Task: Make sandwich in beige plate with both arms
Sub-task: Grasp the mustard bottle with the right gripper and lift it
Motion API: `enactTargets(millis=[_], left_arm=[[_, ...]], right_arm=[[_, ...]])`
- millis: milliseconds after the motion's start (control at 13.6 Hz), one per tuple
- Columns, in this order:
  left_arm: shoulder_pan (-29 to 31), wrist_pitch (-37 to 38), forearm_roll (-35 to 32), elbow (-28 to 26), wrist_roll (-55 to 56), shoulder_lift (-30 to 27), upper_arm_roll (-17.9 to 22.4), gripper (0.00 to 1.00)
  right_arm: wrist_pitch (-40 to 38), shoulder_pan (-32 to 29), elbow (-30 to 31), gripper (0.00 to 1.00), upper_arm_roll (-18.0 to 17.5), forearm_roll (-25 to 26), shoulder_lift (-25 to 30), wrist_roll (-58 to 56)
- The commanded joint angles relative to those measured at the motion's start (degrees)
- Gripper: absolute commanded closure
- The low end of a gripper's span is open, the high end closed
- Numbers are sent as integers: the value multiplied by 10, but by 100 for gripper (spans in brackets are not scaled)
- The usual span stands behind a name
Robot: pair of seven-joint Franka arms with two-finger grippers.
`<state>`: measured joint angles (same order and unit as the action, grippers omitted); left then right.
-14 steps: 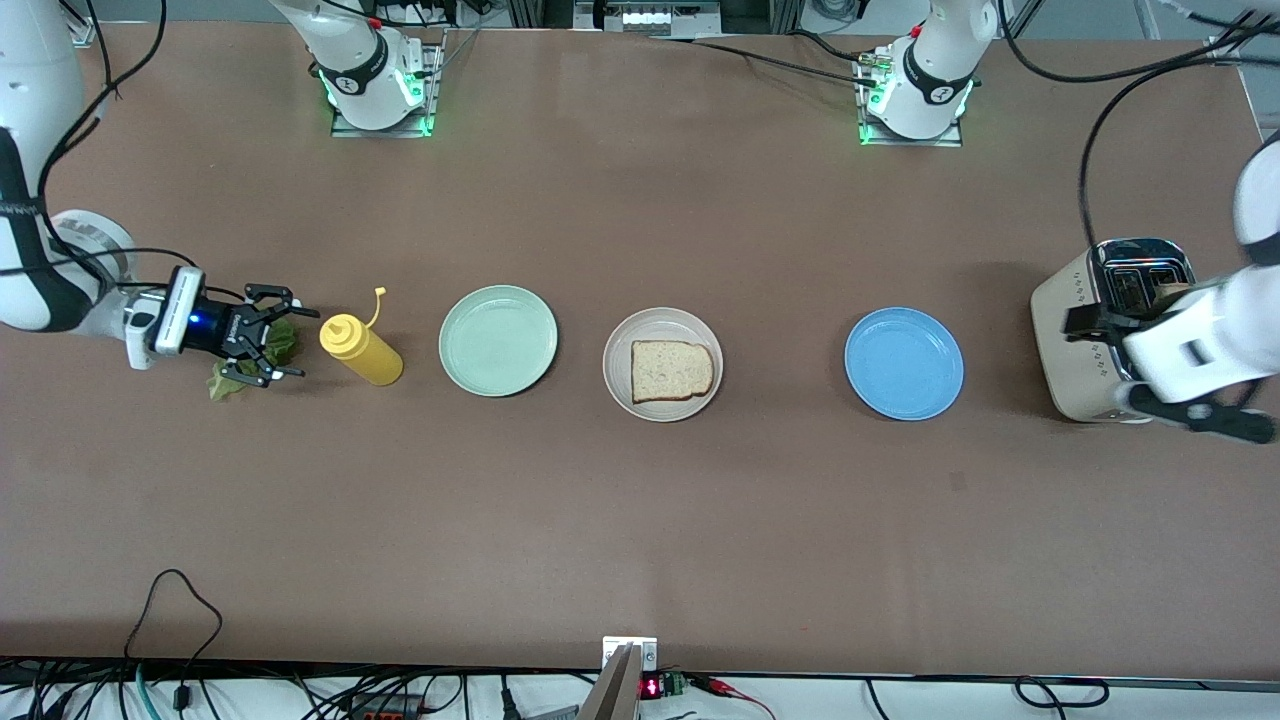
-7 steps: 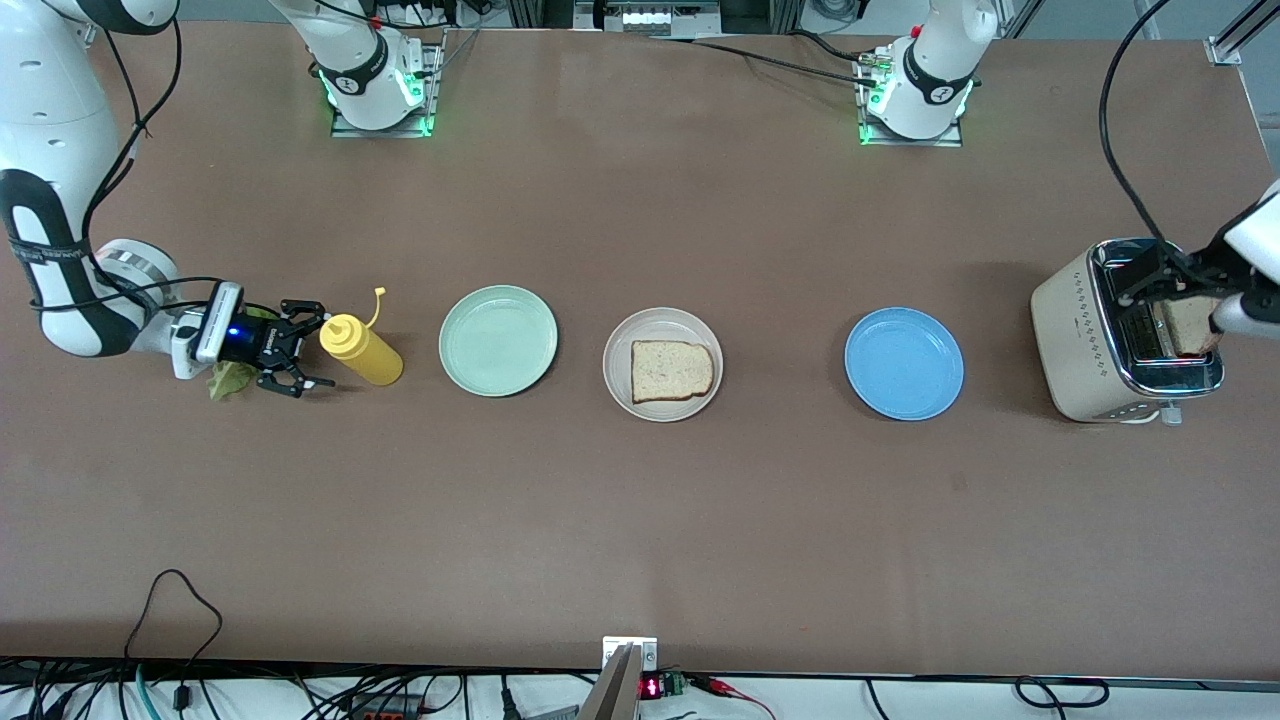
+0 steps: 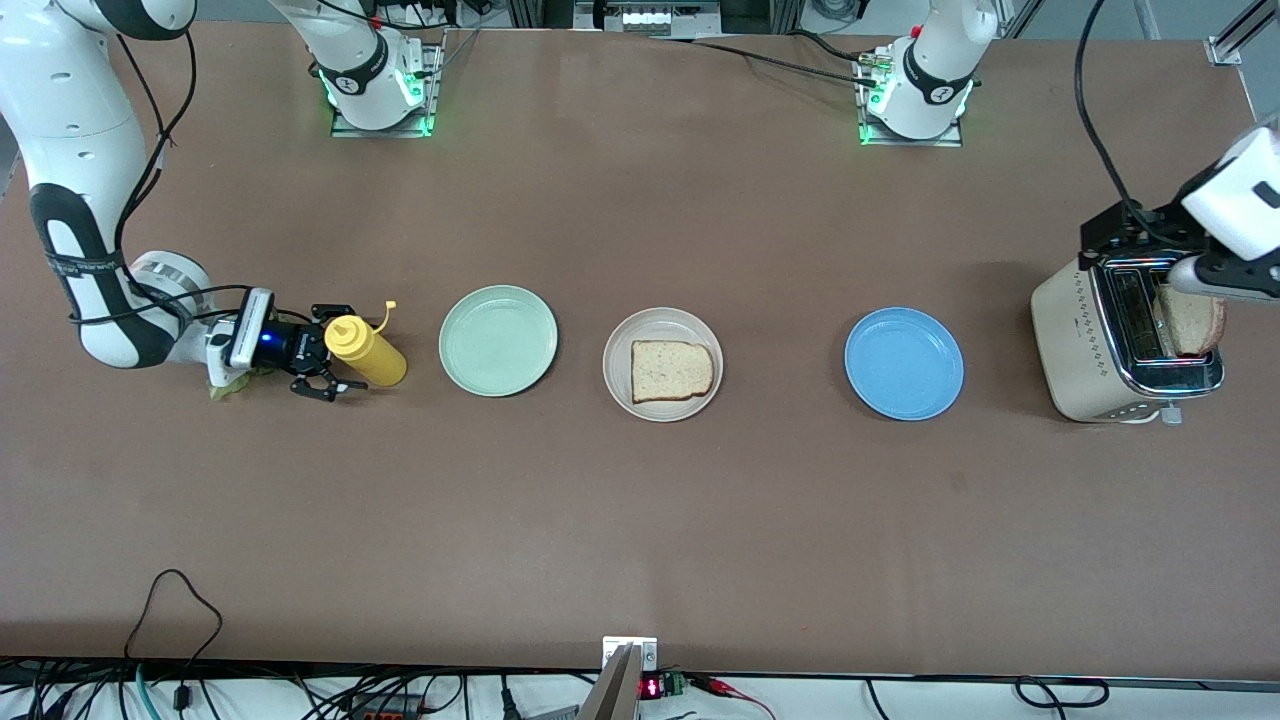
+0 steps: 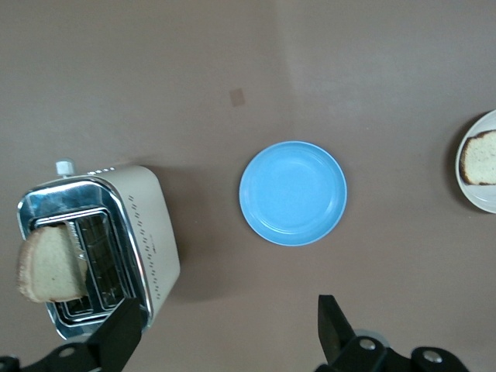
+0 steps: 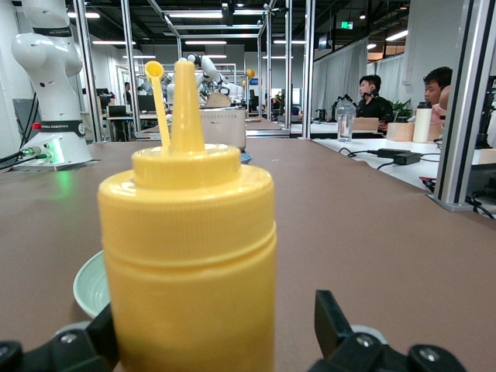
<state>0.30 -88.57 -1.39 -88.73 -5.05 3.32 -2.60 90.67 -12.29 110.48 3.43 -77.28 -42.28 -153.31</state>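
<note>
One toast slice (image 3: 672, 370) on the beige plate (image 3: 622, 340) — no lettuce.

Bright, even overhead light; soft short shadows under plates (image 3: 497, 340) and toaster (image 3: 1125, 340). Green glow at arm bases. Mild glare on toaster chrome. Bottle (image 5: 190, 256) close and slightly soft in right wrist view; ceiling strips bright there.

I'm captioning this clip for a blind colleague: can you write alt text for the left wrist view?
Seen from above, the open left gripper hangs over the brown table between a beige toaster with a toast slice sticking out of its slot and an empty blue plate. At the edge, the beige plate holds another slice.
</note>
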Motion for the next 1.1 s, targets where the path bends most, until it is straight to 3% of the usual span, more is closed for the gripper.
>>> enactTargets(millis=[0,220,366,586,1026], left_arm=[[-4,11,5,-2,7,-9,0,0],[-4,14,3,-3,4,-10,0,0],[-4,28,2,-2,-4,-10,-1,0],[-4,38,2,-2,-4,-11,-6,0],[-4,46,2,-1,-3,-11,-21,0]], right_arm=[[-8,4,-6,0,2,-9,-5,-8],[-8,6,-6,47,2,-9,-4,-8],[-5,7,-7,61,2,-9,-1,-6],[25,27,-8,63,6,-9,24,19],[229,133,-12,63,8,44,140,213]])
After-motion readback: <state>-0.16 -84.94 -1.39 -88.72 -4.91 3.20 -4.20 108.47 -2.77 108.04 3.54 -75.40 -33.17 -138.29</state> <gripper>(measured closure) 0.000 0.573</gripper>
